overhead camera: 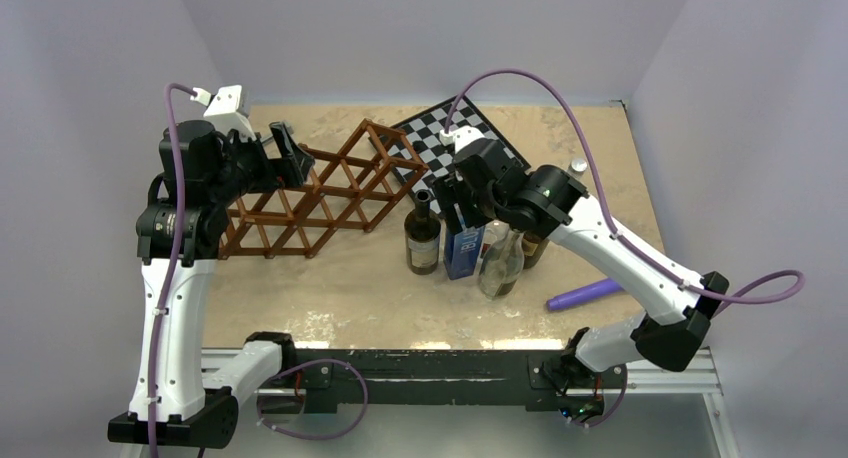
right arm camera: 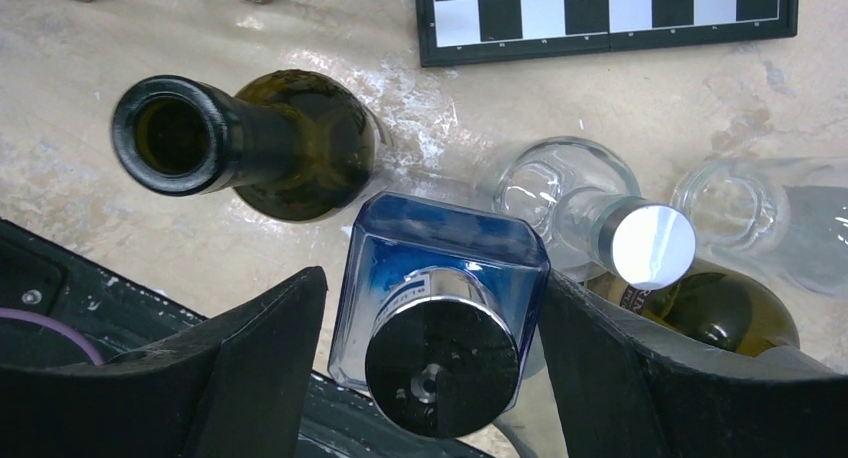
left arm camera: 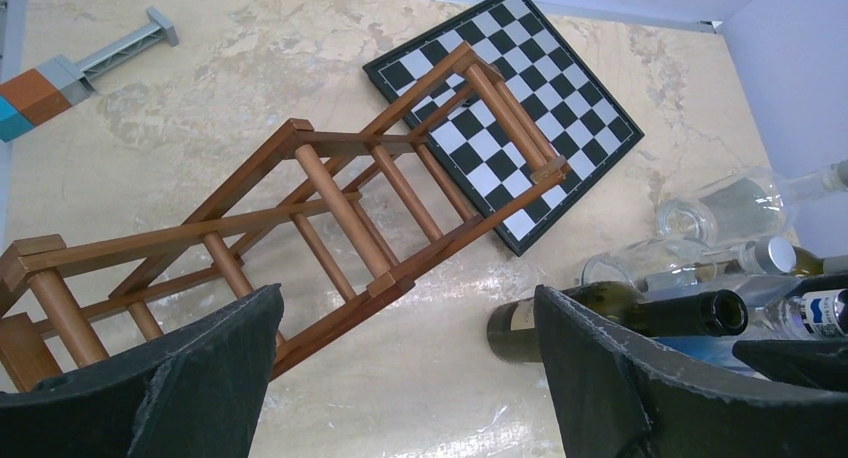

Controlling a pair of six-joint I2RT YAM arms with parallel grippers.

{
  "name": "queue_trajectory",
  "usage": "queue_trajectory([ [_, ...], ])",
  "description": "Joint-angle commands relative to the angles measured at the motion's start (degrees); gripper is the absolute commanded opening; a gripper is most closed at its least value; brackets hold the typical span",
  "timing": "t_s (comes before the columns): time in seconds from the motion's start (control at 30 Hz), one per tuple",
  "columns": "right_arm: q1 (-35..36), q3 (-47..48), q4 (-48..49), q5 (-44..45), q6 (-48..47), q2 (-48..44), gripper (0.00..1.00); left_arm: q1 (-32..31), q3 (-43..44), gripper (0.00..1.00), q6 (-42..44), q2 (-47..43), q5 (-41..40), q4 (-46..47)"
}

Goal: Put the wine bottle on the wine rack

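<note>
Two arms work over a beige marbled tabletop [overhead camera: 340, 278] enclosed by pale grey walls. The wine bottle [overhead camera: 423, 236] stands upright, long axis vertical and open mouth up, just right of the wine rack [overhead camera: 320, 193], whose length runs near-left to far-right. The left gripper [left arm camera: 408, 308] is spread wide and empty above the rack. The right gripper [right arm camera: 432, 283] flanks a blue bottle [right arm camera: 440, 233]; whether it clamps cannot be told.
</note>
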Motion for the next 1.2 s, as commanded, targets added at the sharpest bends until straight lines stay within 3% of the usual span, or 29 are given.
queue_trajectory([
  [0.0, 0.62, -1.31, 1.79, 3.65, 2.4, 0.01, 0.78, -0.16, 0.43, 0.99, 0.44, -0.05, -1.25, 0.66],
  [0.27, 0.72, 1.6, 1.86, 3.64, 1.67, -3.9, 0.94, -0.16, 1.02, 0.99, 0.82, 0.52, -0.64, 0.62],
  [0.43, 0.77, 6.04, -0.56, 3.65, 1.66, -7.64, 0.96, -0.16, 1.22, 0.99, 0.73, 0.89, 0.02, 0.61],
  [0.67, 0.72, 6.63, -13.44, 10.54, 6.22, -11.02, 0.93, -0.16, 1.14, 0.99, 0.58, 0.88, 1.04, 0.68],
  [0.8, -0.17, 4.64, -21.18, 9.05, 9.68, -10.59, 0.9, -0.16, 1.14, 0.99, 0.3, 0.89, 1.82, 0.93],
  [1.17, -2.6, -3.31, -20.27, 5.17, 12.92, -10.7, 0.76, -0.16, 0.23, 0.99, -0.32, 0.43, 2.54, 1.07],
])
